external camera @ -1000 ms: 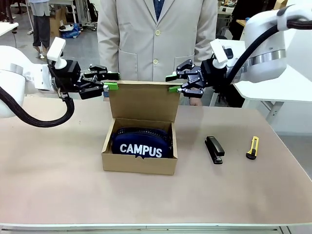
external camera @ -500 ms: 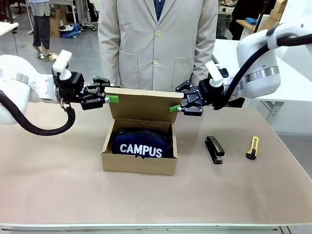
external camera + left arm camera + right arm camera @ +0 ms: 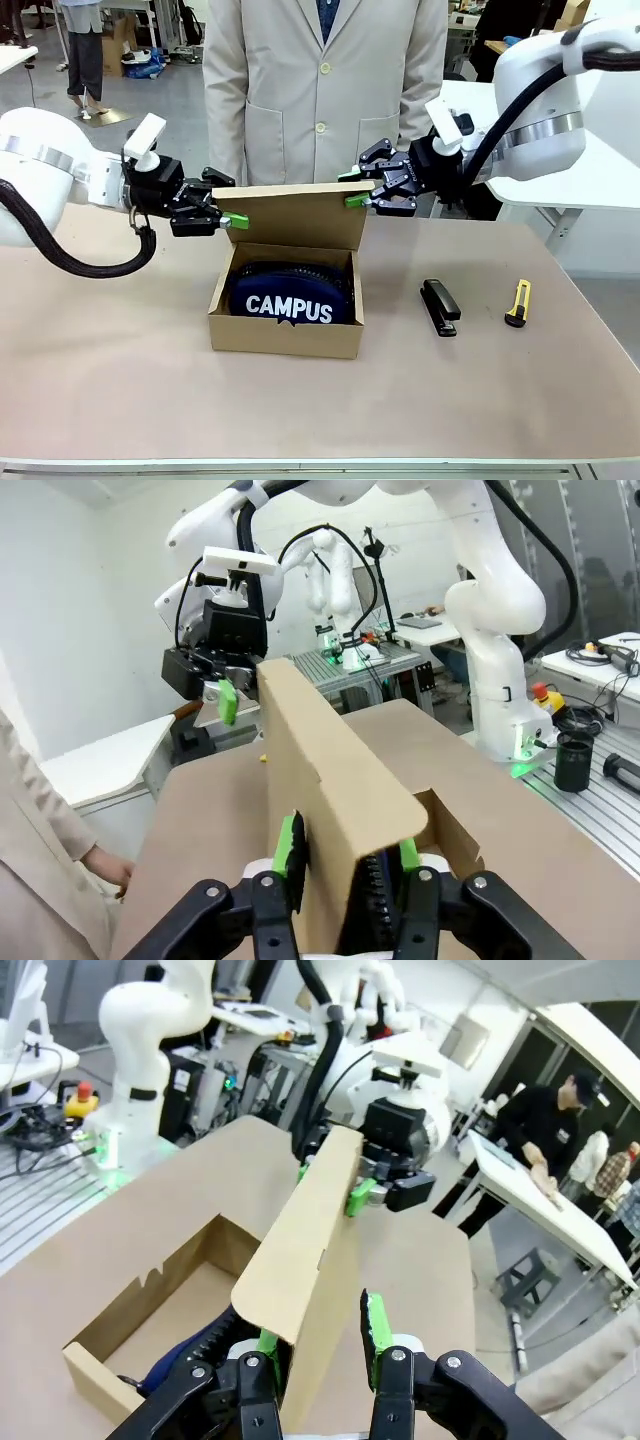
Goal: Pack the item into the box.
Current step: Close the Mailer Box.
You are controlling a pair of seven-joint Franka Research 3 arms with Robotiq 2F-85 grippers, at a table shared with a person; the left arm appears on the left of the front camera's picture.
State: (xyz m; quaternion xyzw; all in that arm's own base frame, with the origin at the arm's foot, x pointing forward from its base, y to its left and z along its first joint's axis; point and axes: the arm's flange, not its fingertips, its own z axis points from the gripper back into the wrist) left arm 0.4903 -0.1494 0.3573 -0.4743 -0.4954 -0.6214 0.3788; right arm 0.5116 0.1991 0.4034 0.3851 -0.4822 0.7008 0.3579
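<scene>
1. The pouch (image 3: 290, 300) lies inside the box (image 3: 285, 340) on the counter (image 3: 120, 380). It is soft and should give under a lid.
2. The flap (image 3: 295, 215) tilts over it. It is thin, light cardboard that probably creases easily, so its free corners are the best holds.
3. The right pincer (image 3: 351, 188) loosely straddles one corner. The left pincer (image 3: 230, 200) straddles the other, and I cannot tell if it grips.

Beige tabletop (image 3: 120, 380): open brown box (image 3: 285, 335) mid-table, black stapler (image 3: 439, 306) near its right, yellow utility knife (image 3: 517, 302) further right.
</scene>
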